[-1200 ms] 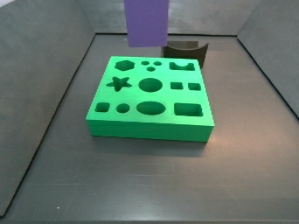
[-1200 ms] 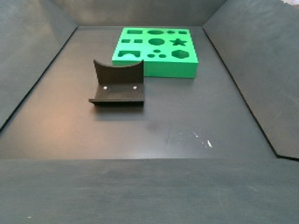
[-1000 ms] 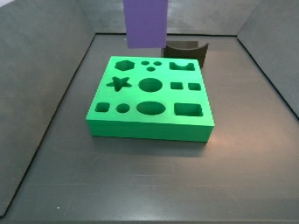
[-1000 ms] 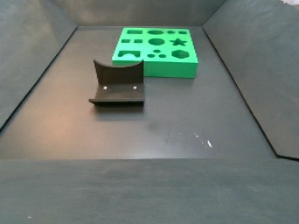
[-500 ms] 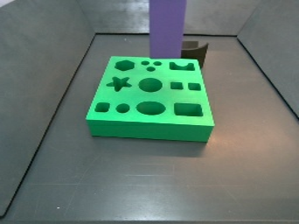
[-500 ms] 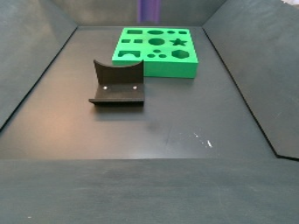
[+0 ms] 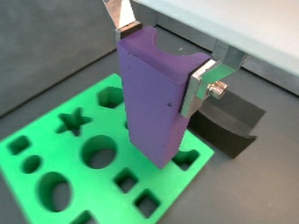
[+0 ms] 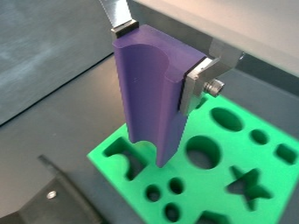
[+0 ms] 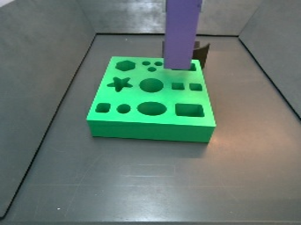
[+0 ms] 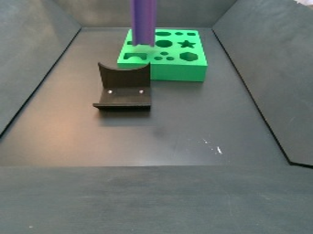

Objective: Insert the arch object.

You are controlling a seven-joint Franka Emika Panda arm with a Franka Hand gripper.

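Observation:
The arch object (image 7: 158,101) is a tall purple column with a concave scoop along one face, also seen in a wrist view (image 8: 152,96). My gripper (image 7: 163,57) is shut on its upper end, one silver finger (image 8: 197,79) on each side. The piece hangs upright over the bright green board (image 9: 141,119), its lower end over the arch-shaped hole at the board's far right corner (image 9: 184,65). In a side view the piece (image 10: 143,23) stands above the board's near-left part (image 10: 184,69). I cannot tell whether it touches the board. The gripper itself is above both side views.
The dark fixture (image 10: 123,87), an L-shaped bracket with a curved cut on a base plate, stands on the floor beside the board; it is partly hidden behind the piece in a side view (image 9: 202,48). Grey walls enclose the dark floor.
The purple arch object has moved from further left in one side view to over the arch-shaped hole and has come lower. The board and fixture have not moved.

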